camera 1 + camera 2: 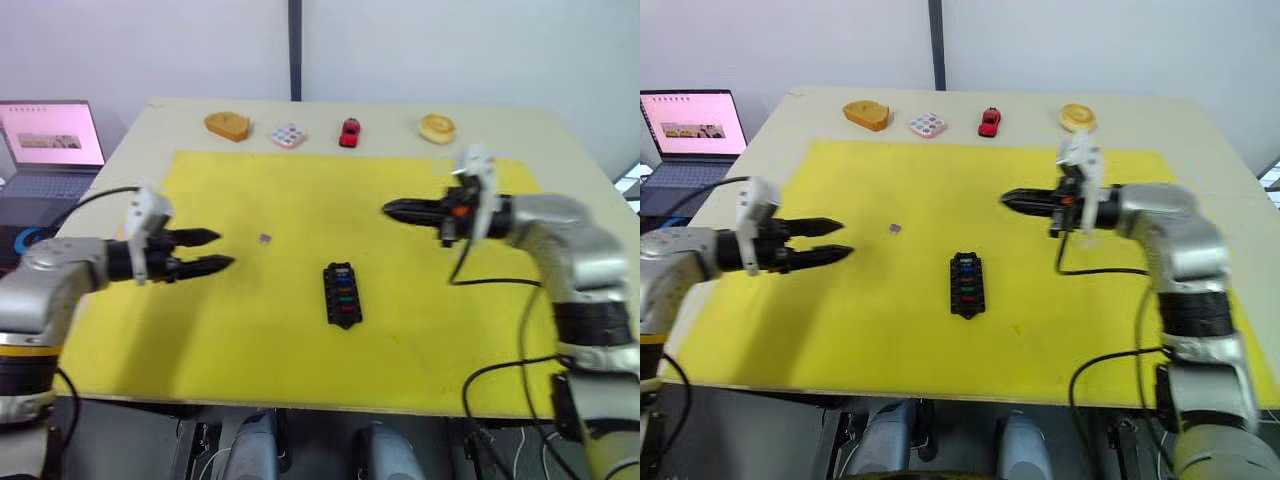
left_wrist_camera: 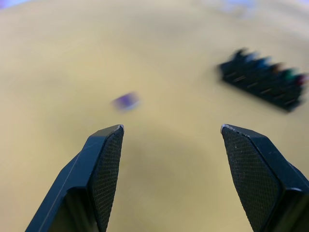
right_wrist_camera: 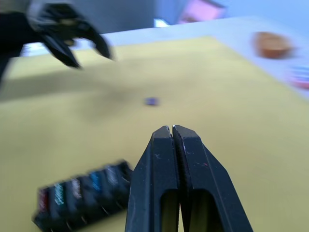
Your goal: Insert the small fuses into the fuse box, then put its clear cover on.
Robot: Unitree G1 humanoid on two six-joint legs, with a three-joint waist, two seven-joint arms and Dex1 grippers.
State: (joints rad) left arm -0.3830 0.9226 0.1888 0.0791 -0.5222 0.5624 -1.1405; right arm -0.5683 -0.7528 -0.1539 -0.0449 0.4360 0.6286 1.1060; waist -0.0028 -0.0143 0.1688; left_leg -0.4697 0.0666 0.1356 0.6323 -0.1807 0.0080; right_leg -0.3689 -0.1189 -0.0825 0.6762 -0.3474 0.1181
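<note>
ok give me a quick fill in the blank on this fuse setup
1. The left end effector has its fingers ____.
2. The right end effector has its fingers ____.
3. One loose purple fuse lies on the ____ mat, apart from the fuse box.
4. The toy car at the table's far edge is ____.

Missing words: open; shut; yellow; red

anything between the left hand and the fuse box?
One small purple square fuse lies on the yellow mat, ahead of the open left hand and apart from the black rectangular fuse box; seen in the left eye view.
</note>
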